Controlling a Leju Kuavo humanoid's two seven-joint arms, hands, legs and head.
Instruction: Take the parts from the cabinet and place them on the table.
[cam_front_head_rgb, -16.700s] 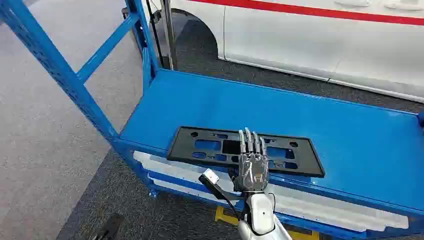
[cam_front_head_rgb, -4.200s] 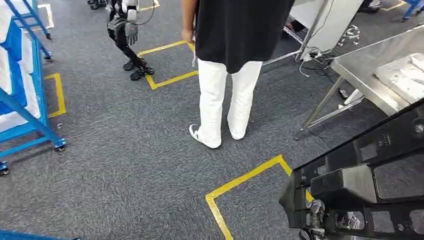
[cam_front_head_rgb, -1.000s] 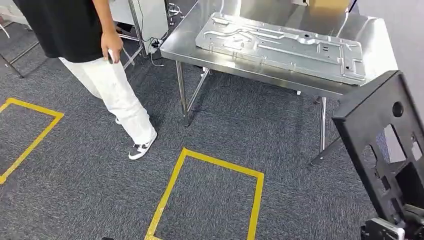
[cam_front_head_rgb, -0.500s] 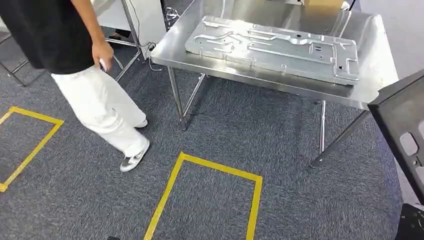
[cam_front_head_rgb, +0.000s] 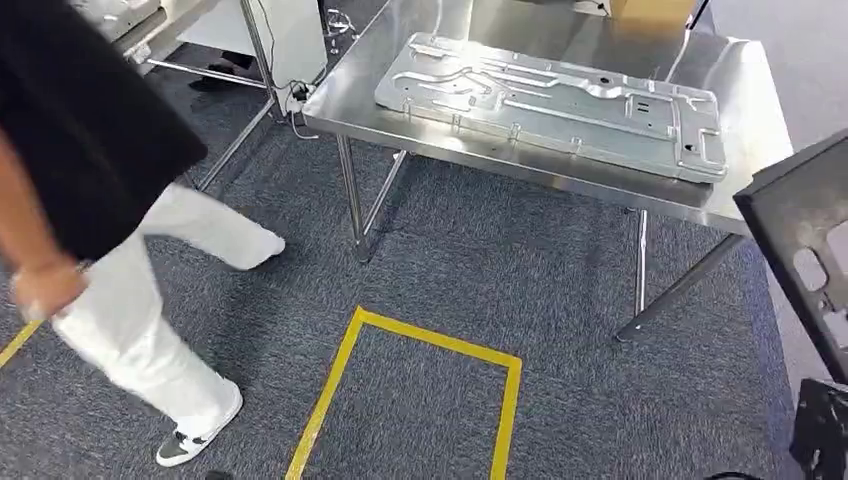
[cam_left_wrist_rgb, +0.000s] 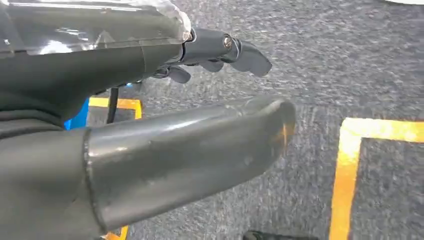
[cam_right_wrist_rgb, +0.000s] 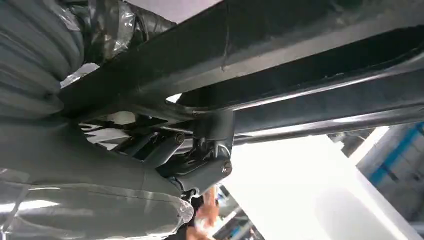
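Observation:
The black plastic frame part (cam_front_head_rgb: 805, 245) stands tilted at the right edge of the head view, carried above the carpet. In the right wrist view my right hand (cam_right_wrist_rgb: 165, 150) grips that black part (cam_right_wrist_rgb: 310, 65), with dark fingers hooked round one of its bars. My left hand (cam_left_wrist_rgb: 200, 100) hangs over the grey carpet with nothing in it, thumb and fingers apart. Ahead stands the steel table (cam_front_head_rgb: 740, 90), and a large stamped silver metal panel (cam_front_head_rgb: 550, 95) lies flat on it.
A person in a black top and white trousers (cam_front_head_rgb: 130, 330) strides across the carpet at the left. A yellow taped rectangle (cam_front_head_rgb: 410, 400) marks the floor in front of the table. A cardboard box (cam_front_head_rgb: 650, 10) sits at the table's far edge.
The view has turned from a blue shelf to the steel table. The person has walked from the table's left corner towards me at the lower left. The black part has moved from the blue shelf to the right edge.

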